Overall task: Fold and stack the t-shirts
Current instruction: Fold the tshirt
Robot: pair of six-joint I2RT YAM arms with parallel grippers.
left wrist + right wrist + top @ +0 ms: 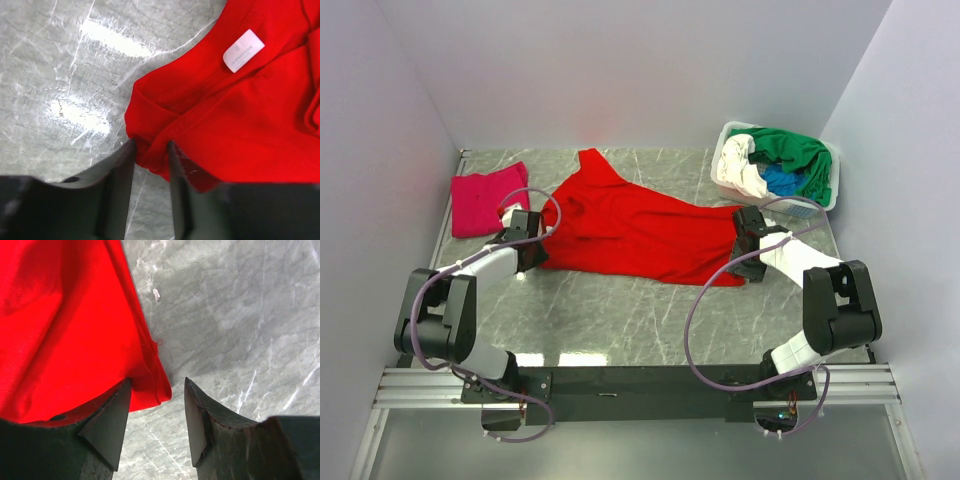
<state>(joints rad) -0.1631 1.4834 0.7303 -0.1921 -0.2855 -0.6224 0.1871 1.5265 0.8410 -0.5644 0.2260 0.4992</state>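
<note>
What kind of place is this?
Probably a robot lab test booth: plain white walls box in a marble-patterned table, two arms are bolted at its near edge, and a basket holds shirts.

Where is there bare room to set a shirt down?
Bare: the near strip of grey marbled table between the bright red t-shirt and the arm bases; the far gap between it and the white plastic basket. Crowded: left, by the folded magenta-pink t-shirt.

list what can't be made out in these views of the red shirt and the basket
Label print, left wrist view: too small to read.
Basket bottom, top view: buried under the green t-shirt and other cloth.
Whether the left fingers pinch the red t-shirt, left wrist view: the fold fills the gap.
</note>
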